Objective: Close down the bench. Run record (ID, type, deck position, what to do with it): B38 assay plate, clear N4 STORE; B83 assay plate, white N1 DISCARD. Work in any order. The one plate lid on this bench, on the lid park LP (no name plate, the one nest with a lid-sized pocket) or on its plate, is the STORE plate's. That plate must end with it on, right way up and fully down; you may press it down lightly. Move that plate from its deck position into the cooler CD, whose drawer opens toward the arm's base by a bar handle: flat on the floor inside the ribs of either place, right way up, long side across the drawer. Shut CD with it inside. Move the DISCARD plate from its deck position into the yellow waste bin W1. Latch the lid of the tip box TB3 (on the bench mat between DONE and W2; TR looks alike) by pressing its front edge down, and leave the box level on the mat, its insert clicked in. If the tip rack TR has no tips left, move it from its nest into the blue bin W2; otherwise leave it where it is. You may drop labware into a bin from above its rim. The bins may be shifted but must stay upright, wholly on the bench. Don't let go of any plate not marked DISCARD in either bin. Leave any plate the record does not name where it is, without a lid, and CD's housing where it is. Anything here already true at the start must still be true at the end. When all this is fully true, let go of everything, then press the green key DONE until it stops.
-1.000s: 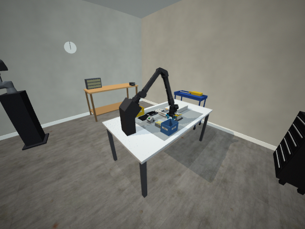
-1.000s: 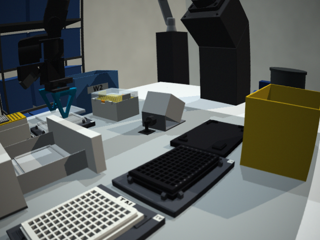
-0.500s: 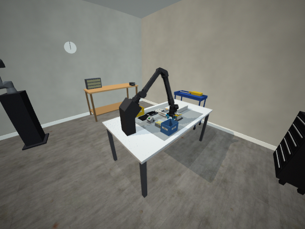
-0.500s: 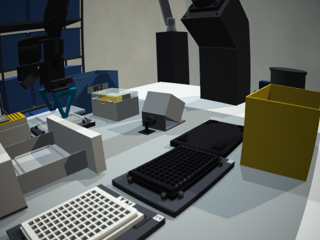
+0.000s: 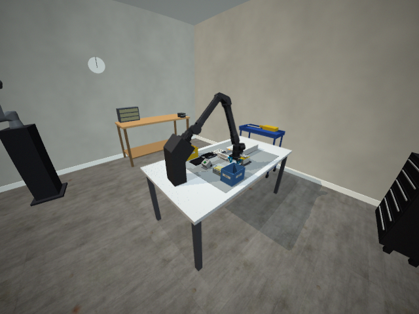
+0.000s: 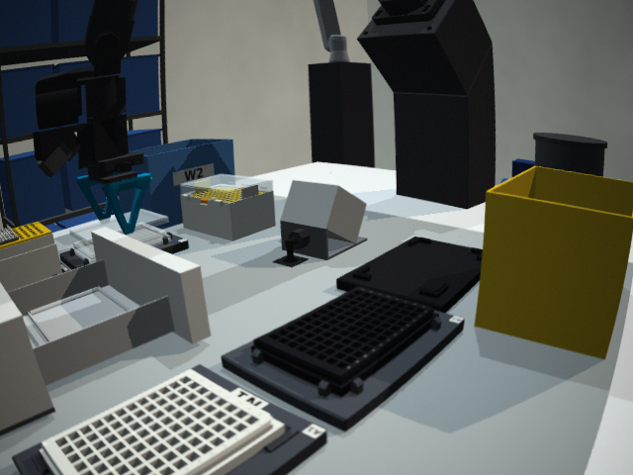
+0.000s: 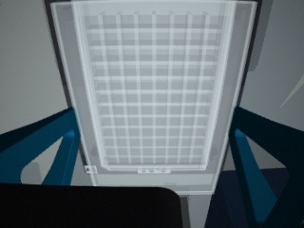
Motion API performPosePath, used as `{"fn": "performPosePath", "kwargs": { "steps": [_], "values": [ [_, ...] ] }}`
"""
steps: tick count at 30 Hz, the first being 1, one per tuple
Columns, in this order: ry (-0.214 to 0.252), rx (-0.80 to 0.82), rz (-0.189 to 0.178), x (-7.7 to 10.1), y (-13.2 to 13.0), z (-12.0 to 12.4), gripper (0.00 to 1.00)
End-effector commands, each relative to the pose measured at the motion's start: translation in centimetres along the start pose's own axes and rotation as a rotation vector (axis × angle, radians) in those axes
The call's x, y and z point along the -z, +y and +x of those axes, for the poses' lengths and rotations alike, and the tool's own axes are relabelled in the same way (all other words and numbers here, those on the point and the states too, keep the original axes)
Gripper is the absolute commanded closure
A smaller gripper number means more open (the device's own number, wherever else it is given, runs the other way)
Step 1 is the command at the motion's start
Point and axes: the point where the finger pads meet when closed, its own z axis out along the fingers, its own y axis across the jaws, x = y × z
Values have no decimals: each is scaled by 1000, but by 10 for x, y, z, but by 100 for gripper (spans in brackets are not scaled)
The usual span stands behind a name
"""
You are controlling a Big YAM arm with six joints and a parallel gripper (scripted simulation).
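My gripper (image 6: 118, 217) is shut on the clear plate lid (image 7: 154, 38) by its long sides. It holds the lid level, directly over the clear assay plate (image 6: 145, 234) in its nest by the blue bin. In the wrist view the plate's well grid (image 7: 155, 108) shows through the lid, between my teal fingers. I cannot tell whether the lid is fully down. The white assay plate (image 6: 163, 424) lies in nest N1 at the front. The cooler drawer (image 6: 76, 314) stands open behind its front panel (image 6: 153, 276). The gripper also shows in the top view (image 5: 234, 158).
The yellow bin W1 (image 6: 557, 260) stands at the right and the blue bin W2 (image 6: 189, 171) behind my gripper. The tip box TB3 (image 6: 227, 207) sits beside the DONE key housing (image 6: 321, 220). A black plate (image 6: 342, 337) lies in its nest, with the bare lid park (image 6: 413, 270) behind it. The tip rack (image 6: 23, 235) is at the far left.
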Motion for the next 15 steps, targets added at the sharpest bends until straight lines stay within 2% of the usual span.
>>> {"fn": "performPosePath", "kwargs": {
  "steps": [1,15],
  "values": [
    [4,-5,-4,-5,2,-5,100],
    [6,-6,-4,-5,3,-3,100]
  ]
}}
